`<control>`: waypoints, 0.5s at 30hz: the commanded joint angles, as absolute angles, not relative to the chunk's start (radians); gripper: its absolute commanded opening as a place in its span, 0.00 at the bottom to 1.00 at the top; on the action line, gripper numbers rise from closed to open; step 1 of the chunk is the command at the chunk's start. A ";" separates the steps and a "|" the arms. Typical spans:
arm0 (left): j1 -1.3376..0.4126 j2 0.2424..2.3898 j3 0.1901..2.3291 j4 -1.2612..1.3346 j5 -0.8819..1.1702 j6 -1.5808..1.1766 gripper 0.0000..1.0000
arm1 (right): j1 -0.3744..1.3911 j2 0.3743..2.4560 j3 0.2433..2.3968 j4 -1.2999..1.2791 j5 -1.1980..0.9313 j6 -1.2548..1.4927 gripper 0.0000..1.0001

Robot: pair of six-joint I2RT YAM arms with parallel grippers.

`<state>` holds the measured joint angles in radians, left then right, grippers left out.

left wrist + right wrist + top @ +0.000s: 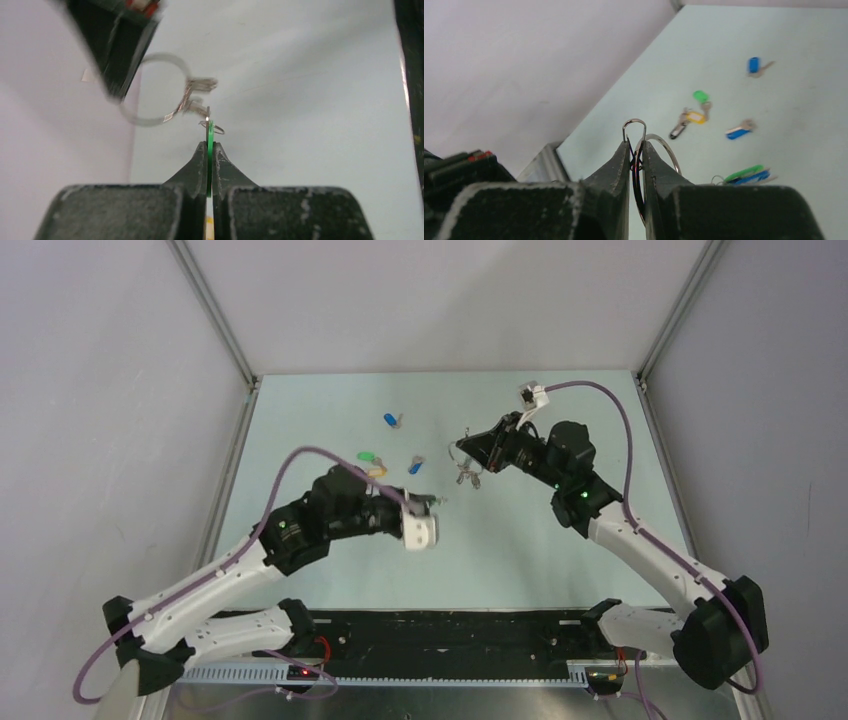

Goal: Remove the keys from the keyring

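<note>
My right gripper [464,447] is shut on the keyring [663,145], a thin silver ring held above the table; it also shows in the left wrist view [152,90]. Bare silver keys [467,477] hang from it and show in the left wrist view [199,95]. My left gripper [209,146] is shut on a green-capped key [209,137], held edge-on, with a small wire loop [218,129] at its tip. That tip is just below the hanging keys; I cannot tell whether they are linked. In the top view my left gripper [432,502] is down-left of the ring.
Loose keys lie on the table to the left: a blue-capped one [391,421], a green-capped one [367,455], a yellow-capped one with a dark tag [378,471] and another blue-capped one [415,466]. Grey walls enclose the table at the back and both sides.
</note>
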<state>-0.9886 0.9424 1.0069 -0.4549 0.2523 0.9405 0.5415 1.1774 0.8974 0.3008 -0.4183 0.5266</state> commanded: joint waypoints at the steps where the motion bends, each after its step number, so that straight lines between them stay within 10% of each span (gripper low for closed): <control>1: -0.829 0.973 0.931 -0.097 0.206 0.345 0.00 | 0.522 1.105 0.916 0.149 -0.194 0.375 0.00; 15: -0.437 1.406 0.853 0.231 0.265 -0.280 0.05 | 0.423 0.924 0.880 -0.064 0.045 0.233 0.00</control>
